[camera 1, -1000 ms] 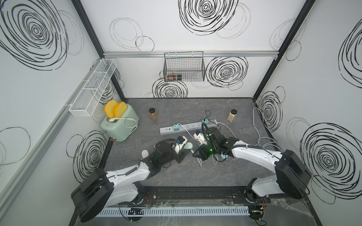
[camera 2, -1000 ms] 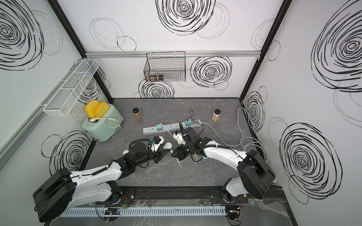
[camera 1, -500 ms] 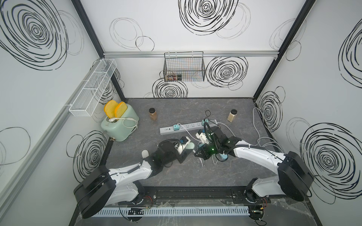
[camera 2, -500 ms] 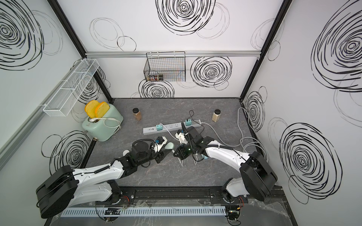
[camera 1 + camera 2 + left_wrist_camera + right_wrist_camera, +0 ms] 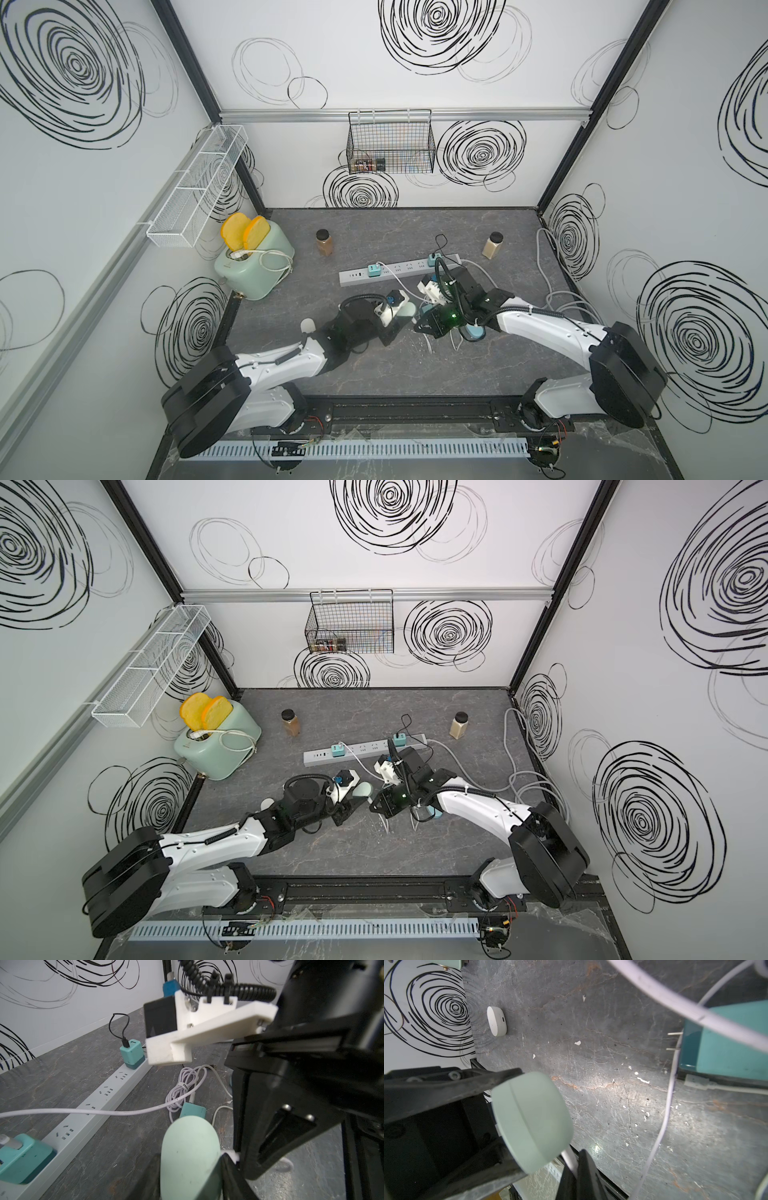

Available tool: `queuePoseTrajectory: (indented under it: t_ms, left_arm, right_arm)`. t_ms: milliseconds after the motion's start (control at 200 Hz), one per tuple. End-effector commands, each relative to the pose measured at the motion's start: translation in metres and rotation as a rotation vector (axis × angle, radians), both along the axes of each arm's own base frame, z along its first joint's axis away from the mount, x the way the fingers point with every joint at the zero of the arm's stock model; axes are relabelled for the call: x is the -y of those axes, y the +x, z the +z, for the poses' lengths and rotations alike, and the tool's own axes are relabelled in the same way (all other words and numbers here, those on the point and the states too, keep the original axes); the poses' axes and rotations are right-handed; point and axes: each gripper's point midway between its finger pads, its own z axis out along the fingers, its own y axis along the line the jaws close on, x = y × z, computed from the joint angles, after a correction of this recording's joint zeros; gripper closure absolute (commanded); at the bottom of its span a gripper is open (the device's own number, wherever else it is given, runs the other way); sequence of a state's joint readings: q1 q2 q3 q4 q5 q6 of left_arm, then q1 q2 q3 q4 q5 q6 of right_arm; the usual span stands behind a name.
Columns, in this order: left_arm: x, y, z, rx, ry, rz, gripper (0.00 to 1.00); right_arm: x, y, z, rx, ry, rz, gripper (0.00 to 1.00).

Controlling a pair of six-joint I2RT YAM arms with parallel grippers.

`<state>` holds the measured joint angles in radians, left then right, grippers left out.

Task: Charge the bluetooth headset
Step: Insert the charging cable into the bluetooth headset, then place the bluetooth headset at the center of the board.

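Left pincer (image 5: 400, 319), gripping mint case (image 5: 408, 309), neared right pincer (image 5: 419, 327); only wrist views show its clenched plug (image 5: 230, 1155).

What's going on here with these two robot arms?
The left gripper holds a mint-green earbud case between its jaws. The right gripper is shut on the end of a white charging cable, held right at the case's edge. Whether the plug is seated cannot be told. A white earbud case lies apart on the table.
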<state>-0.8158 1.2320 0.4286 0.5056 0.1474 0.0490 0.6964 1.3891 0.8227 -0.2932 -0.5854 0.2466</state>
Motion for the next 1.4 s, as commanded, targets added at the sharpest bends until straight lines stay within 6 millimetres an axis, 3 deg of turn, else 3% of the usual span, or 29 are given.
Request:
queuePoseTrajectory:
  t_ms: [0, 185, 250, 345, 470, 595, 740, 855, 1036, 1226, 1396]
  left_arm:
    - [0.036, -0.053, -0.001, -0.062, -0.021, -0.273, 0.77]
    - [0.042, -0.057, 0.005, -0.068, -0.057, -0.299, 0.77]
    - [0.038, -0.044, 0.006, -0.078, -0.063, -0.214, 0.77]
    - [0.022, -0.018, 0.006, -0.092, -0.063, -0.071, 0.78]
    - [-0.014, 0.016, 0.006, -0.103, -0.052, 0.149, 0.71]
    - [-0.049, 0.036, 0.002, -0.117, -0.021, 0.332, 0.71]
    - [-0.085, 0.044, -0.018, -0.203, -0.029, 0.48, 0.72]
    - [-0.129, 0.051, -0.037, -0.266, -0.023, 0.679, 0.75]
    - [-0.178, 0.054, -0.065, -0.362, -0.017, 0.864, 0.76]
    - [-0.191, 0.056, -0.071, -0.378, -0.028, 0.914, 0.73]
    - [-0.182, 0.06, -0.088, -0.445, 0.039, 0.897, 0.7]
  right_arm:
    - [-0.024, 0.047, 0.068, 0.243, 0.176, -0.029, 1.0]
    - [-0.029, 0.056, 0.074, 0.253, 0.202, -0.026, 1.0]
    - [-0.03, 0.058, 0.072, 0.245, 0.201, -0.026, 1.0]
    - [-0.027, 0.057, 0.066, 0.221, 0.18, -0.024, 0.79]
    - [-0.008, 0.053, 0.047, 0.221, 0.113, -0.044, 0.53]
    - [0.017, 0.047, 0.034, 0.204, 0.057, -0.084, 0.37]
    - [0.047, 0.05, 0.042, 0.236, 0.035, -0.176, 0.34]
    - [0.075, 0.063, 0.05, 0.295, 0.009, -0.321, 0.33]
    - [0.12, 0.086, 0.042, 0.279, -0.038, -0.529, 0.3]
    - [0.172, 0.11, 0.017, 0.24, -0.099, -0.736, 0.37]
    - [0.202, 0.121, -0.002, 0.196, -0.148, -0.843, 0.42]
